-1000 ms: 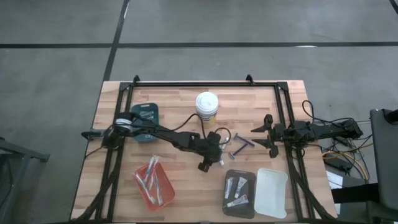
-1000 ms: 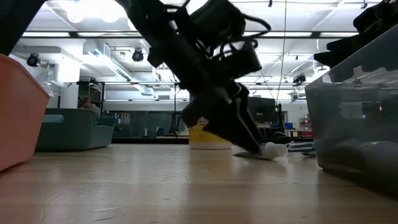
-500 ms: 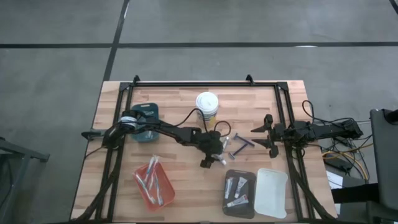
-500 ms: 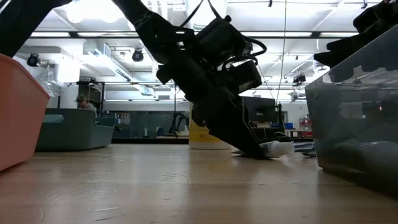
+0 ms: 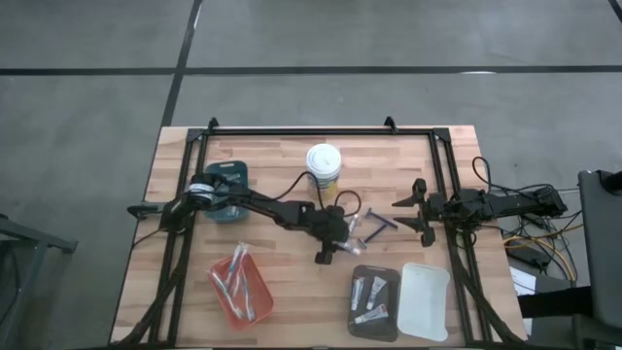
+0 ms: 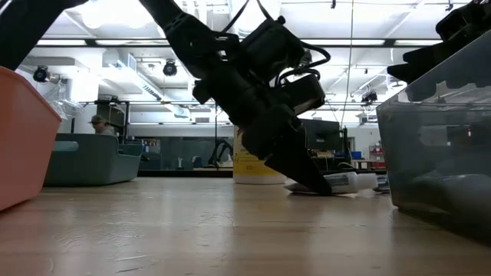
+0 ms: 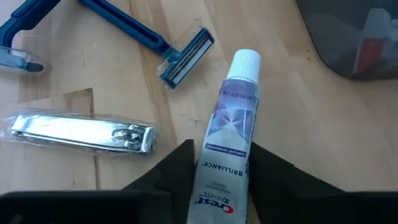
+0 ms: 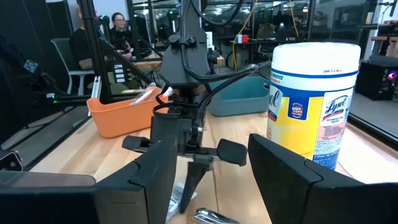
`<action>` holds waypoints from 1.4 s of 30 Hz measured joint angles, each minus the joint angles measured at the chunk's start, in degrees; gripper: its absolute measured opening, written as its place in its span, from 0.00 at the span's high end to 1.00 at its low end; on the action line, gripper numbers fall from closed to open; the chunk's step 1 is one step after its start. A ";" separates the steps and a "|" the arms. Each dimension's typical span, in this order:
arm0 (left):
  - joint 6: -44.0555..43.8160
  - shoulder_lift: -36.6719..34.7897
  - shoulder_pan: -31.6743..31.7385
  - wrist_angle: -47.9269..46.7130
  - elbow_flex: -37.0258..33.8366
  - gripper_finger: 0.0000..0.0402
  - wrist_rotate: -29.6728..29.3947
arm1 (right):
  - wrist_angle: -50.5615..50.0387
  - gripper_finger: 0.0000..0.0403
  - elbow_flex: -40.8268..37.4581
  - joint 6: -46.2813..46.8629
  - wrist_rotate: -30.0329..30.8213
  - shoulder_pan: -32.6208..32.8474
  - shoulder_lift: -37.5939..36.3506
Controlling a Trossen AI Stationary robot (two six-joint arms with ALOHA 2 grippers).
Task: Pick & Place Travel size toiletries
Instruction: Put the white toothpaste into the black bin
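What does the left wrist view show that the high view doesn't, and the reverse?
Only the left wrist view: the print on the toothpaste tube lying between the left gripper's fingers, a silver nail clipper in clear wrap, and the blue razor's head up close.

Only the high view: the orange tray, teal tray, white tray, wipes tub and the right gripper, waiting open at the table's right side.

Both: the tube, the razor and part of the dark tray.
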 joint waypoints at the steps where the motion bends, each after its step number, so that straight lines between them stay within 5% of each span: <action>1: -0.02 0.00 -0.17 -0.18 -0.04 0.68 -0.04 | -0.02 0.51 0.00 -0.02 0.00 0.00 0.00; 12: -0.38 -1.73 -3.08 -1.51 -0.17 0.81 0.18 | -0.02 0.51 0.00 0.00 -0.02 0.00 0.00; 27: 2.74 -13.16 -7.62 -4.14 -0.22 0.82 -10.43 | 0.02 0.51 0.02 -0.01 -0.01 -0.01 0.00; 42: 3.63 -14.55 -10.37 7.34 0.39 0.81 -10.99 | 0.00 0.51 0.02 0.04 -0.02 0.00 -0.02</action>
